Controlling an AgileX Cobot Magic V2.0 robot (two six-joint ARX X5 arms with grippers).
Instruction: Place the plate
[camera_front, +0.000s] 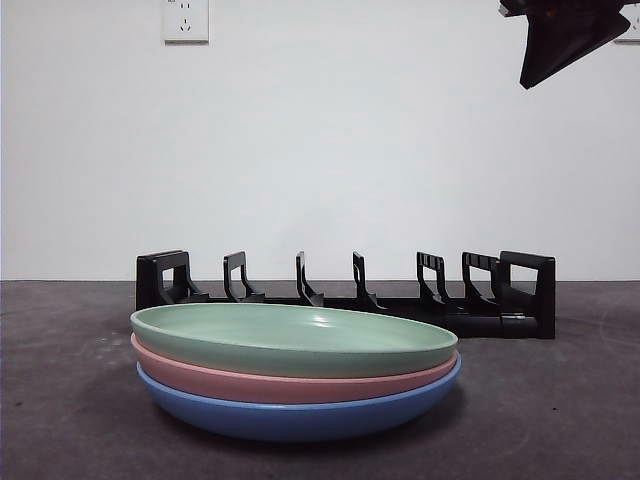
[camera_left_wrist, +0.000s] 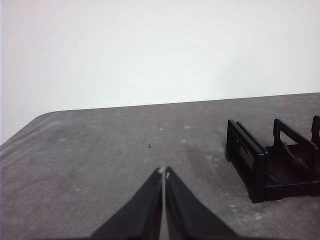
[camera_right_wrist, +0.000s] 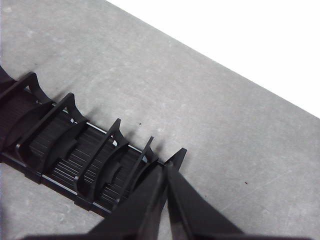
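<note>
Three stacked plates — one green, one pink, one blue — and one black rack.

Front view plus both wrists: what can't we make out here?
- Pink plate and blue plate: insides hidden in the front view by the green plate stacked on top.
- Plates: absent from both wrist views.
- Black rack: base partly hidden by the plates in the front view; cut off by the edge in the left wrist view.
- Right arm at the front view's top corner: cropped, so most of it is out of view.
</note>
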